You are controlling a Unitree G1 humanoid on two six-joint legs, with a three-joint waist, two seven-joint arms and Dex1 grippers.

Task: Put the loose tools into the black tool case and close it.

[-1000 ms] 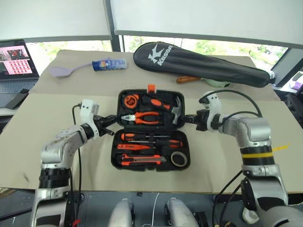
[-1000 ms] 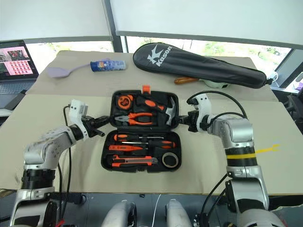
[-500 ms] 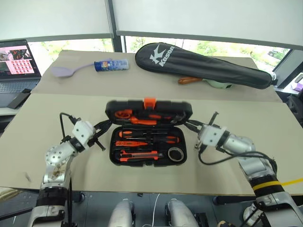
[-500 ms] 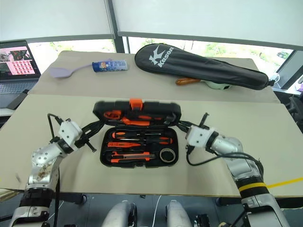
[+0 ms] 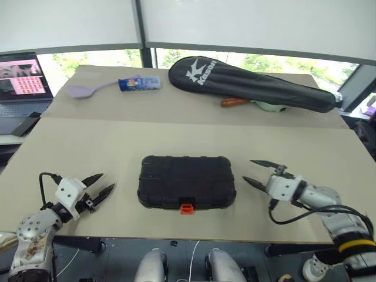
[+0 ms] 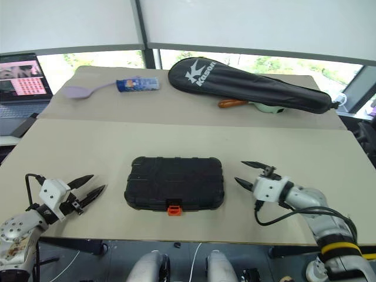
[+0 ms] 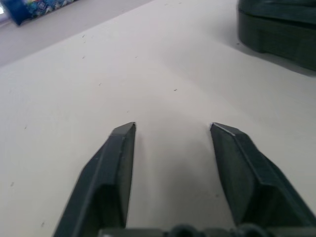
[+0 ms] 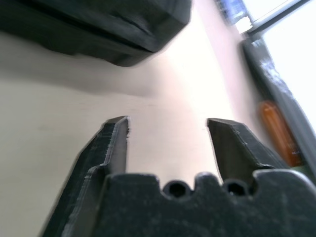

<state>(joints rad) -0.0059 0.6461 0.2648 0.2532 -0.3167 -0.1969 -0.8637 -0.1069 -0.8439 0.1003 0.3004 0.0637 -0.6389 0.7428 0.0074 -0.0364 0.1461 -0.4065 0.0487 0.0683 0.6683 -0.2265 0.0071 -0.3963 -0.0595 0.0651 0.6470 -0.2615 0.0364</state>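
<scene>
The black tool case (image 5: 187, 181) lies shut on the beige table, its small orange latch (image 5: 187, 208) at the near edge. The loose tools are hidden under the lid. My left gripper (image 5: 108, 181) hovers open to the left of the case, a hand's width off, holding nothing; in the left wrist view its fingers (image 7: 118, 163) spread over bare table with the case (image 7: 281, 29) off to one side. My right gripper (image 5: 248, 170) is open and empty just right of the case, pointing at it, and a case corner (image 8: 98, 24) shows beyond it in the right wrist view.
A long black Kason racket bag (image 5: 252, 82) lies across the back right, with an orange handle (image 5: 235, 101) poking out beneath it. A lilac spoon (image 5: 82, 90) and a blue tube (image 5: 139, 83) lie at the back left. A laptop (image 5: 23, 82) stands off the table's left.
The case lid has swung down and shut over the tools. Both grippers have drawn back toward the near edge and outward from the case, and both have opened.
</scene>
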